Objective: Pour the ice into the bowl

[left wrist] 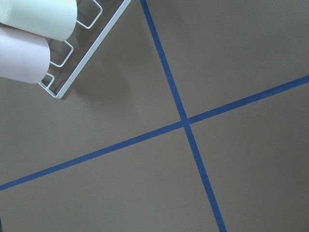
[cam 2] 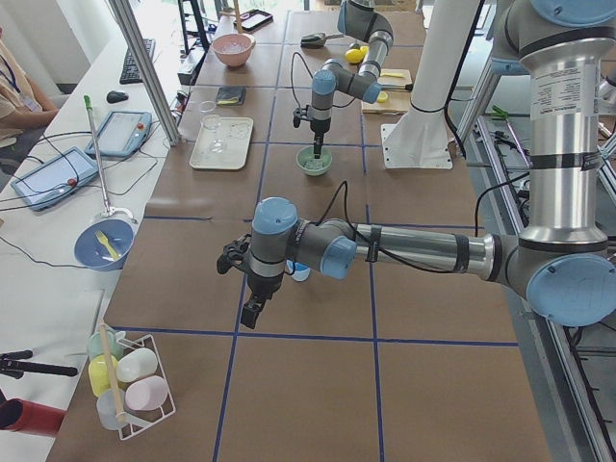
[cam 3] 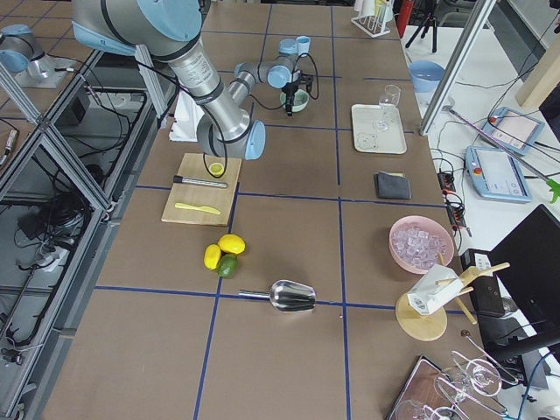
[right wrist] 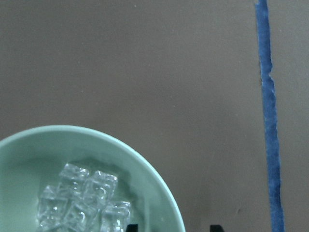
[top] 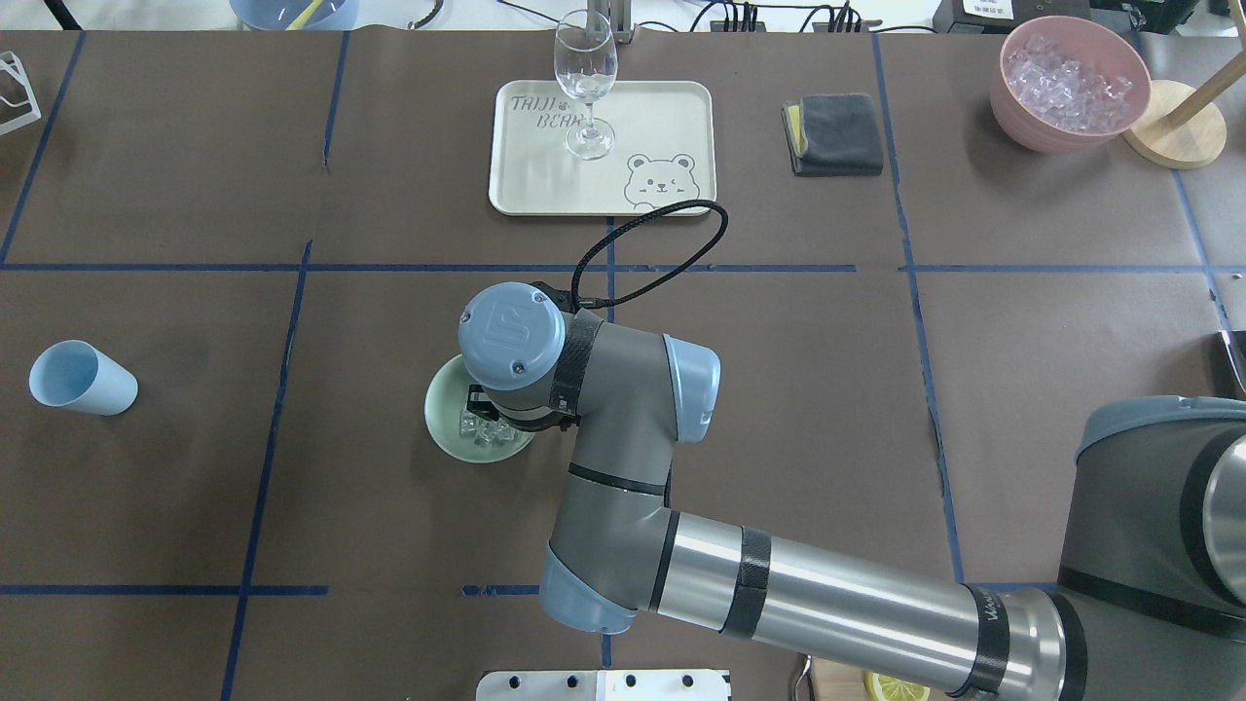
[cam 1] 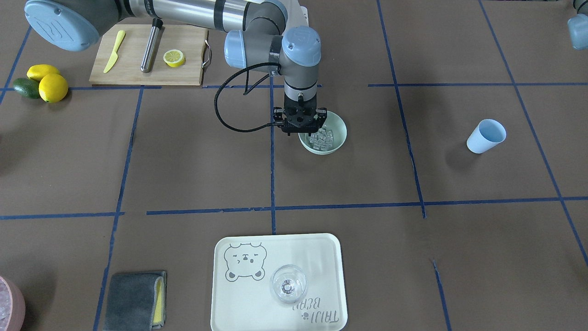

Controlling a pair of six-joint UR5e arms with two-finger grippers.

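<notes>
- Front view: the right pincer [cam 1: 301, 128] points straight down over the rim of the bowl [cam 1: 339, 134] on the robot's right. Its fingers stand apart and grip nothing. The ice [cam 1: 321, 138] lies heaped in the bowl, just beside the fingers. A blue cup [cam 1: 486, 135] stands upright well away from the pincer, toward the robot's left. A tray [cam 1: 321, 248] with a glass [cam 1: 288, 283] sits well beyond it, on the far side from the robot.
- Overhead view: the wrist hides the right pincer. The bowl peeks out from under it, cubes inside.
- Left side view: the left pincer [cam 2: 252, 313] hangs above bare table, far from the bowl. It is wide open.
- Right side view: the right pincer is small and far off, right at the bowl.
- Left wrist view: only taped table and the corner of a wire rack [left wrist: 87, 53]; no fingers show.
- Right wrist view: two dark fingertips [right wrist: 216, 229] show at the bottom edge, set apart. One is over the bowl's inside and the other over the table outside the rim. The ice sits in the bowl's bottom beside the inner tip.
</notes>
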